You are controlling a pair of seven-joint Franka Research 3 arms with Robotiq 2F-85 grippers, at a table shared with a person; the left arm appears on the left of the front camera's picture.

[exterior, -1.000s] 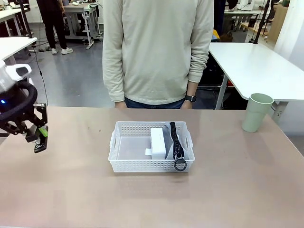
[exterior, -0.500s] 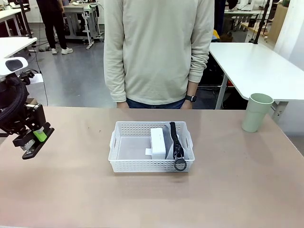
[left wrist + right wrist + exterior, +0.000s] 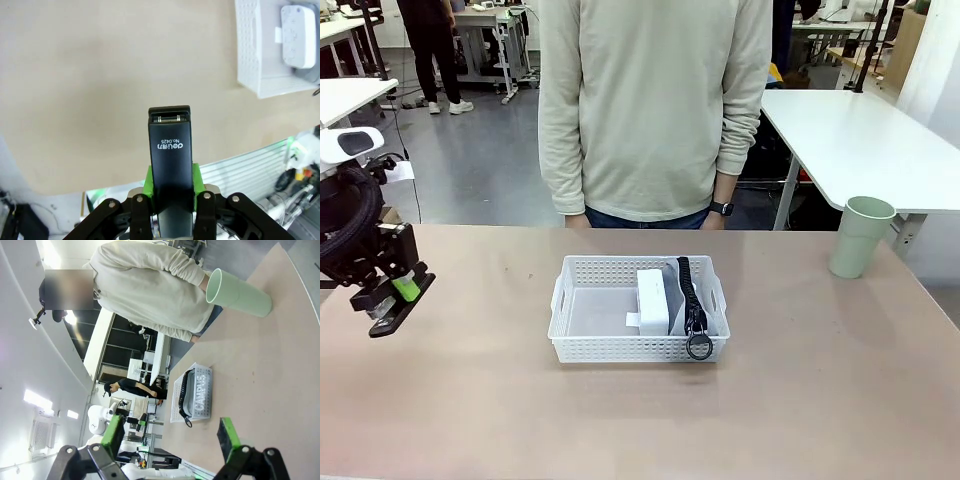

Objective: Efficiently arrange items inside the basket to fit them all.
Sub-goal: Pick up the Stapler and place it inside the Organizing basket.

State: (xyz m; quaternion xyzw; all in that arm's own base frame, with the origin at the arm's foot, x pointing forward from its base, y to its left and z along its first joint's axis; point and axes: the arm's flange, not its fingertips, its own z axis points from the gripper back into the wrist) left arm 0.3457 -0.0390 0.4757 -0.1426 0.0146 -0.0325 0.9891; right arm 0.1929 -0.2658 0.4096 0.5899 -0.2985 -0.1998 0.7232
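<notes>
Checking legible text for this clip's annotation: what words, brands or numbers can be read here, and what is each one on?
"deli": on the black stapler, left wrist view, upside down.
"No.0425": on the same stapler, beside the brand.
"CAMPUS": on the grey pouch in the basket, right wrist view, sideways.
White box: faint marks, too small to read.

One basket (image 3: 620, 263), one pouch (image 3: 683, 294), one box (image 3: 653, 298), one stapler (image 3: 170, 165), one cup (image 3: 860, 236)
</notes>
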